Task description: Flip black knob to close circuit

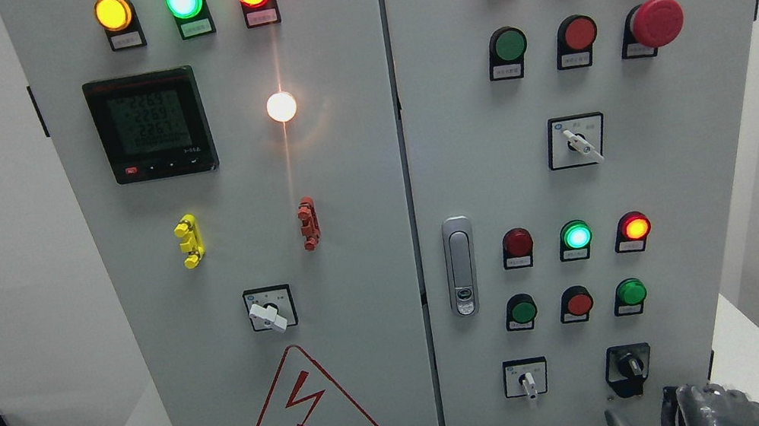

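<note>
The black knob (630, 365) sits low on the right door of the grey electrical cabinet (369, 245), on a black square plate, its pointer roughly upright. My right hand (683, 413) rises from the bottom edge just below the knob, grey fingers (619, 423) spread and pointing up, holding nothing. Its fingertips stop a short way under the knob's plate, not touching it. My left arm does not show.
White-handled selector switches (528, 379), (580, 142), (267, 313) sit on both doors. A red mushroom stop button (656, 22) juts out at upper right. A door latch (461, 266) stands at the centre. Push buttons and lit lamps sit above the knob.
</note>
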